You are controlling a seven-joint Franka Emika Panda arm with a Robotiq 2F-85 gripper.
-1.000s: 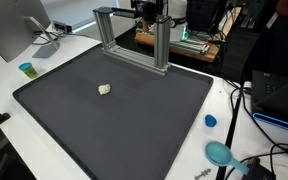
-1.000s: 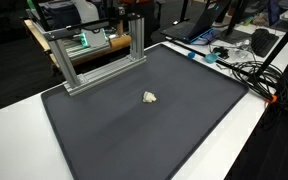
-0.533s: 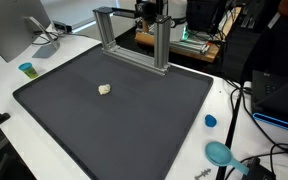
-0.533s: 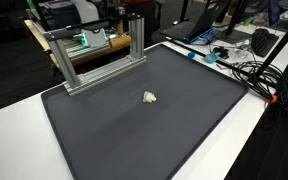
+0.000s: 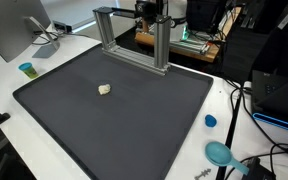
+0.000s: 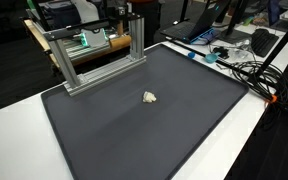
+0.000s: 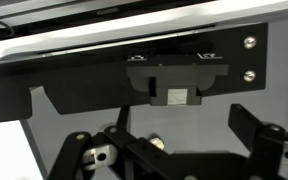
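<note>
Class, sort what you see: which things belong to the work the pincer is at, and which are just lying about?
In hand: nothing; silver aluminium frame close by the pincer.
Lying about: small whitish lump on the dark grey mat; blue bottle cap; small blue cup; teal round object; tangled cables.

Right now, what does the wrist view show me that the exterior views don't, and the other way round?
Only the wrist view: the pincer, its links spread wide, close up against a dark panel with two screws and a black block. Only the exterior views: the whole dark mat, the small pale lump lying alone on it, a blue cup and the cables. Shared: likely the metal frame; the pale bar atop the wrist view may be part of it, but I cannot confirm.
</note>
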